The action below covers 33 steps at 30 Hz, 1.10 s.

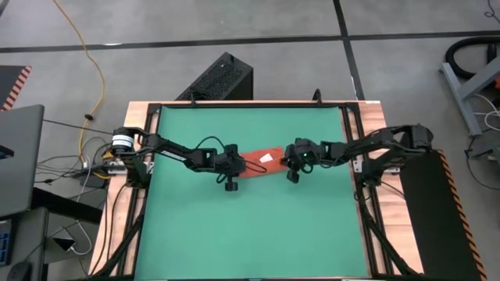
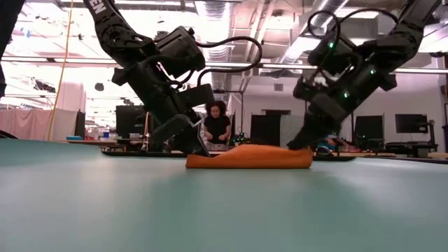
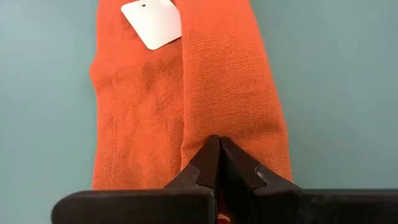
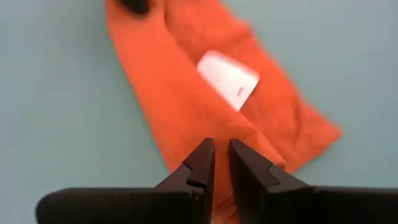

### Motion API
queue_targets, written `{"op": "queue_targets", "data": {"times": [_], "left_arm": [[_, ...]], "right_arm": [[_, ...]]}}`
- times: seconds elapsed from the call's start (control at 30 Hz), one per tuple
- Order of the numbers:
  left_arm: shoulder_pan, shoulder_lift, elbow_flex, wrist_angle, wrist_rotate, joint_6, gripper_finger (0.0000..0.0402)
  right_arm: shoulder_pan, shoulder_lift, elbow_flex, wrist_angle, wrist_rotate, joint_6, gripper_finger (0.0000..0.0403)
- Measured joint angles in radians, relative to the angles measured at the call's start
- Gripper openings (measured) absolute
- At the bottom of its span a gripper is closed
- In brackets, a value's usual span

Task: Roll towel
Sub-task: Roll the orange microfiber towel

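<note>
You are seeing the towel lying folded at the high view's centre on the green mat. Your left gripper is pressing its end, clenched; your right gripper is pinching the opposite end.

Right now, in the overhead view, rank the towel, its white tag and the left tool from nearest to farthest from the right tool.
1. The towel: its right end lies under the right tool.
2. The white tag: on the towel, just left of that tool.
3. The left tool: at the towel's far, left end, shut.
</note>
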Motion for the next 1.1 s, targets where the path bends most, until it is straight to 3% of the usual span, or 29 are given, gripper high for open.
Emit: {"op": "queue_targets", "data": {"times": [0.27,0.43,0.57,0.8,0.9,1.1], "left_arm": [[0.0,-0.012,-0.002,-0.013,-0.003,-0.038,0.0],[-0.013,-0.107,-0.009,-0.135,-0.012,-0.09,0.0],[-0.044,-0.207,-0.019,-0.217,-0.101,-0.102,0.0],[-0.06,-0.214,-0.061,0.204,-0.067,-0.009,0.0],[-0.057,-0.206,-0.062,0.293,-0.078,0.019,0.0],[-0.081,-0.275,-0.062,0.059,-0.11,-0.072,0.0]], "right_arm": [[0.016,0.136,0.003,0.063,0.003,0.034,0.007],[0.015,0.148,0.003,0.059,0.002,0.072,0.007],[0.017,0.149,0.003,0.058,0.002,0.073,0.007],[0.016,0.15,0.001,0.083,0.002,0.069,0.007],[0.017,0.15,0.001,0.082,0.001,0.069,0.007],[0.016,0.151,0.0,0.082,0.001,0.063,0.007]]}}
